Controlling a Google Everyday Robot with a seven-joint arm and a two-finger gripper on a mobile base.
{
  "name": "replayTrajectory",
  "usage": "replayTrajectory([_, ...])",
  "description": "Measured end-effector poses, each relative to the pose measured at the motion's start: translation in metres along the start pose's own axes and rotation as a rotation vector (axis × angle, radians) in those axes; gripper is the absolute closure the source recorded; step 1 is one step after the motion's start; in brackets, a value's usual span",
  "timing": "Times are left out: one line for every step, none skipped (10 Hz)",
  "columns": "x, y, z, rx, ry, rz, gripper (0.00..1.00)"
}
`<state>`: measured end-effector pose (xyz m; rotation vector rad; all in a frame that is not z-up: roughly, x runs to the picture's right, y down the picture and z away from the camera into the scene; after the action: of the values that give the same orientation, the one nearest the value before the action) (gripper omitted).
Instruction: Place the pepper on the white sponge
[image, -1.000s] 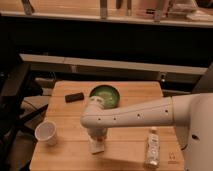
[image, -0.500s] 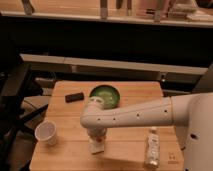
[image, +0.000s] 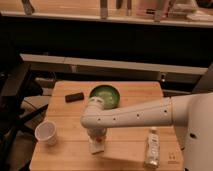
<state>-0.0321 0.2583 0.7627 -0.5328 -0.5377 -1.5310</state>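
One white arm reaches in from the right of the frame and bends down at lower centre, where the gripper (image: 97, 137) hangs directly above the white sponge (image: 96, 147). The sponge is a small, flat, pale block on the wooden table (image: 125, 152). The pepper (image: 102, 133) shows only as a small orange-red patch at the gripper's tip, just above the sponge. Whether the gripper clasps it or has let go cannot be told. A green bowl (image: 106, 94) sits behind, and a paper cup (image: 46, 132) stands at lower left.
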Motion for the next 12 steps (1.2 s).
replayTrajectory([0.0005,0.0006,0.0003,0.002,0.0,-0.003,0.76])
replayTrajectory([0.0008,0.0006,0.0006,0.004,0.0,-0.005,0.76])
replayTrajectory([0.0006,0.0002,0.0014,0.005,-0.001,-0.007,0.76])
replayTrajectory([0.0005,-0.0001,0.0018,0.006,-0.002,-0.009,0.76])
replayTrajectory([0.0006,-0.0003,0.0021,0.008,-0.002,-0.011,0.74])
replayTrajectory([0.0009,-0.0006,0.0022,0.009,-0.001,-0.015,0.7])
replayTrajectory([0.0011,-0.0006,0.0024,0.011,-0.001,-0.018,0.73])
replayTrajectory([0.0013,-0.0007,0.0024,0.012,-0.001,-0.021,0.79])
replayTrajectory([0.0015,-0.0005,0.0025,0.014,-0.001,-0.024,0.84])
replayTrajectory([0.0015,-0.0006,0.003,0.015,-0.001,-0.026,0.83])
replayTrajectory([0.0019,-0.0007,0.0032,0.017,-0.001,-0.028,0.79])
replayTrajectory([0.002,-0.0009,0.0036,0.019,-0.001,-0.033,0.75])
